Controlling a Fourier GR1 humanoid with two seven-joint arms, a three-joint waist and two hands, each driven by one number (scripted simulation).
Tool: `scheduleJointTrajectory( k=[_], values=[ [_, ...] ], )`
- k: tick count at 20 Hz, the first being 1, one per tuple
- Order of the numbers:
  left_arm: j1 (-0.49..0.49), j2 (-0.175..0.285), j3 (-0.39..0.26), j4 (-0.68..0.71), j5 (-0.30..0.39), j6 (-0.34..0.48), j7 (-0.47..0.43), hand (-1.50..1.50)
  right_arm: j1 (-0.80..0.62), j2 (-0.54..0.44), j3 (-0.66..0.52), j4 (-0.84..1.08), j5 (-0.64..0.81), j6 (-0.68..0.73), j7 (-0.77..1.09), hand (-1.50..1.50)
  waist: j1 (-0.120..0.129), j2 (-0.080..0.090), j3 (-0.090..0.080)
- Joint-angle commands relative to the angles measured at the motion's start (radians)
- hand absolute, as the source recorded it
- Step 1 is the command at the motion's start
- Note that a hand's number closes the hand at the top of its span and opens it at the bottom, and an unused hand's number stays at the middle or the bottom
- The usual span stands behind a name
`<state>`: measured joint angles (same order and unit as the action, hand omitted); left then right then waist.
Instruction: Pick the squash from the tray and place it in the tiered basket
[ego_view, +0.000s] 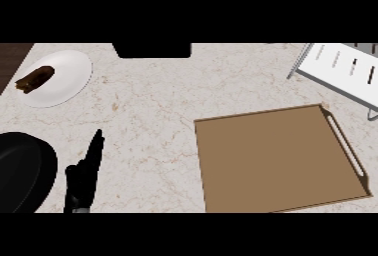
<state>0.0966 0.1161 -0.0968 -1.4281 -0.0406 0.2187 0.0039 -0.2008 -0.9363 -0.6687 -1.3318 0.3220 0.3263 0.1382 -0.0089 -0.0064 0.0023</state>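
1. My left hand (81, 180) rests at the lower left of the counter (148, 110). Its fingers (94, 147) are straight, point away from me and hold nothing.
2. The tray (258, 116) lies flat at the right, and the tiered basket (347, 67) stands behind it at the far right corner.
3. Where the squash is, I cannot tell.
4. A white plate (66, 82) with a brown piece of food (35, 79) is at the far left.

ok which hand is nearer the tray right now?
Left, as far as shows: the left hand is left of the tray, apart from it, fingers straight. The right hand is out of view, so it cannot be compared.
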Motion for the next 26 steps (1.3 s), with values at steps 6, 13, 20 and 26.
scheduleJointTrajectory(
  k=[6, 13, 20, 26],
  values=[
    [-0.022, -0.023, -0.012, -0.007, -0.027, 0.015, 0.072, 0.0, -0.219, -0.141, 0.039, 0.057, -0.019, 0.033, 0.133, 1.5, 0.02, 0.007, -0.003],
    [-0.03, -0.004, 0.015, 0.023, 0.003, -0.042, 0.036, 0.0, -0.463, -0.16, 0.21, 0.338, 0.069, -0.06, 0.092, 1.5, 0.041, 0.013, -0.003],
    [-0.01, -0.037, -0.034, 0.017, -0.038, -0.027, 0.011, 0.0, -0.647, -0.121, 0.307, 0.602, 0.172, -0.15, 0.001, 1.5, 0.057, 0.019, -0.002],
    [-0.042, -0.031, 0.004, 0.075, -0.034, -0.024, -0.018, 0.0, -0.757, -0.053, 0.382, 0.735, 0.244, -0.189, -0.078, 1.5, 0.05, 0.019, -0.002]
  ],
)
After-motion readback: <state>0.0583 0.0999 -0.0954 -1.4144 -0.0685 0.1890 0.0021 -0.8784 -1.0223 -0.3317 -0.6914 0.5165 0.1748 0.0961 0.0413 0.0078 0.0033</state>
